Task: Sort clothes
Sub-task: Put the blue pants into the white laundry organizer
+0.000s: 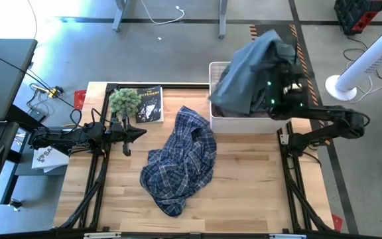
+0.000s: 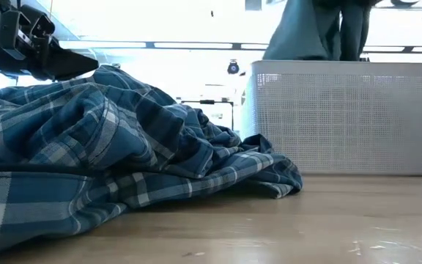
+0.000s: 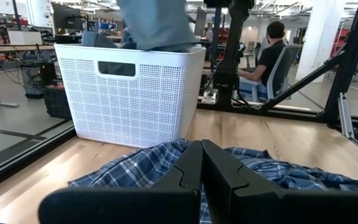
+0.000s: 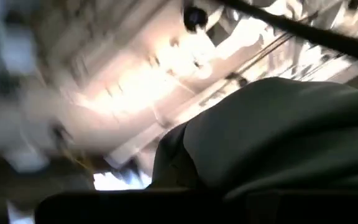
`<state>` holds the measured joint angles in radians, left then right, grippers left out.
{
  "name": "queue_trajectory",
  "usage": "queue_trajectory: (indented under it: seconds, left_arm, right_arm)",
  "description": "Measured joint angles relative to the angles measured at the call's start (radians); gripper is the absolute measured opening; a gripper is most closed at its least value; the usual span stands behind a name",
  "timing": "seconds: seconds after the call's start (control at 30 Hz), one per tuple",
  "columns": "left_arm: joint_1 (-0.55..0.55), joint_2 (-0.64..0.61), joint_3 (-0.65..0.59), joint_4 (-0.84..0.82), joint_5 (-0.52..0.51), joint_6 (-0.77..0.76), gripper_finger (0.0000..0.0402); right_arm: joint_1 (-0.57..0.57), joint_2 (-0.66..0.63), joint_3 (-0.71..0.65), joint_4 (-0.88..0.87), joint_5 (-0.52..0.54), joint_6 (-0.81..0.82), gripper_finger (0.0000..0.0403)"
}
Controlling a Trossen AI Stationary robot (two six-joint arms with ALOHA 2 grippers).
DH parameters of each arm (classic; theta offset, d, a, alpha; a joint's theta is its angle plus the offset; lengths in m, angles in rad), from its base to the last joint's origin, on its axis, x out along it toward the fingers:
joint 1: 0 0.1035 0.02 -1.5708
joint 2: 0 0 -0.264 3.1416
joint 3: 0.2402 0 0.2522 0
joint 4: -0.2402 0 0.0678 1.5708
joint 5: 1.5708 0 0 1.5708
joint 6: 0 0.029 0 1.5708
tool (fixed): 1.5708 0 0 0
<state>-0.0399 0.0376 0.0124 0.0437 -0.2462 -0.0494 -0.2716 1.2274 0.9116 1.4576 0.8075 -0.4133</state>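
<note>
The navy-and-white plaid shirt (image 1: 181,159) lies crumpled on the middle of the table and also shows in the low view (image 2: 116,139). My left gripper (image 1: 138,133) is shut and empty, hovering level just left of the shirt, its fingers (image 3: 201,174) pointing toward the basket. My right gripper (image 1: 282,83) is raised over the white basket (image 1: 241,119) under the grey-blue garment (image 1: 251,70), which covers its fingers. The garment's lower part hangs into the basket (image 2: 306,33). The white and tan garments are not in view. My right gripper holds the grey-blue garment up over the basket. The cloth (image 4: 278,130) drapes over the gripper and hides the fingers, so which part they have cannot be told. The garment hangs slack below and around the gripper, with its lower end inside the basket.
A green fuzzy plant (image 1: 125,101) and a black book (image 1: 148,105) sit at the table's far left. The basket stands at the far right corner. A person (image 3: 272,53) sits beyond the table. A white fan (image 1: 360,66) stands off the table's right side.
</note>
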Motion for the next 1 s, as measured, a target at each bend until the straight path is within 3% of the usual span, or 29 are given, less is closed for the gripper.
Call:
queue_trajectory:
  seconds: [0.13, 0.23, 0.37, 0.47, 0.6, 0.67, 0.87, 1.0]
  left_arm:
    - [0.0, 0.0, 0.0, 0.0, 0.0, 0.0, 0.0001]
    - [0.0, 0.0, 0.0, 0.0, 0.0, 0.0, 0.0001]
    - [0.0, 0.0, 0.0, -0.001, 0.0, 0.0, 0.0001]
    - [0.0, 0.0, 0.0, -0.001, 0.0, 0.0, 0.0001]
    - [0.0, 0.0, 0.0, -0.001, 0.0, 0.0, 0.0001]
    - [0.0, 0.0, 0.0, -0.001, 0.0, 0.0, 0.0001]
    - [0.0, 0.0, 0.0, -0.001, 0.0, 0.0, 0.0001]
    - [0.0, 0.0, 0.0, -0.002, 0.0, 0.0, 0.0001]
  right_arm:
    - [0.0, 0.0, 0.102, -0.475, 0.152, -0.071, 0.0006]
    - [-0.013, 0.003, 0.159, -1.024, 0.187, 0.162, 0.0006]
    - [-0.108, 0.031, 0.193, -1.684, 0.022, 0.691, 0.0005]
    - [-0.219, 0.069, 0.168, -1.945, -0.185, 0.918, 0.0005]
    - [-0.327, 0.121, 0.056, -1.993, -0.459, 0.982, 0.0005]
    - [-0.36, 0.149, -0.018, -1.944, -0.541, 0.988, 0.0005]
    - [-0.418, 0.236, -0.219, -1.677, -0.658, 1.015, 0.0005]
    - [-0.423, 0.256, -0.252, -1.606, -0.674, 1.009, 0.0005]
